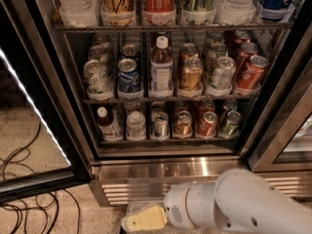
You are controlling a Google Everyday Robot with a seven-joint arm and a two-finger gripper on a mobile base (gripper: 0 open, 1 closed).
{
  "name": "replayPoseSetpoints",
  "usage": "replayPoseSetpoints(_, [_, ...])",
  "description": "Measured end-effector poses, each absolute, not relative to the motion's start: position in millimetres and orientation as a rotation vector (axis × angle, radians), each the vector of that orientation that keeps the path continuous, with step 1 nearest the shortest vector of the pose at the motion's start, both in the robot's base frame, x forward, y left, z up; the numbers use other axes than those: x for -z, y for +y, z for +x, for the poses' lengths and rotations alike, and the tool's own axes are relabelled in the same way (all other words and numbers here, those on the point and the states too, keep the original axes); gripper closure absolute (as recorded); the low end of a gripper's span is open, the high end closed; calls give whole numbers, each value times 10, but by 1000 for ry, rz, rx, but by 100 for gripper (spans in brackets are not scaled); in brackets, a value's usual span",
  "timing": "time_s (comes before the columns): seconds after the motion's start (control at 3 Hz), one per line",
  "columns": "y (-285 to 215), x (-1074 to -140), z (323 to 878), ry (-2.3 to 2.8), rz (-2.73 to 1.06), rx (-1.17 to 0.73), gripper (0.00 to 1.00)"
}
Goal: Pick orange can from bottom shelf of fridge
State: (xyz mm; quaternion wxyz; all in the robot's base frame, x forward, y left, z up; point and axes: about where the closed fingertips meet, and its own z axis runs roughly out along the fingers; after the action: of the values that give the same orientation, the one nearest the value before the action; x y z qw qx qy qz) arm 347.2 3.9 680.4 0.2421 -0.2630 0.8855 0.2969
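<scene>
Steel-based fridge (170,172) stands open, the orange can (206,124) untouched on the bottom shelf (165,142), right of centre. My gripper (144,218) hangs at the frame's bottom edge, apart or together I cannot tell; I judge reach and grasp remain.

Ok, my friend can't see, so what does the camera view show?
An open drinks fridge fills the view, with the orange can on the bottom shelf between a gold-brown can and a green can. The robot's gripper hangs low, below the fridge's steel base.

Single cam, close, high-angle onto fridge (170,172); tool (144,219) low-centre fg.
</scene>
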Motion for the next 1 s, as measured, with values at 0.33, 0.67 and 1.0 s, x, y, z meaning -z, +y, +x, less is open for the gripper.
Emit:
replayPoseSetpoints(0.33, [136, -6380, 3310, 2432, -514, -882, 0])
replayPoseSetpoints(0.67, [124, -6367, 3442, 2405, -461, -842, 0])
replayPoseSetpoints(1.0, [147, -6329, 3457, 2414, -454, -832, 0])
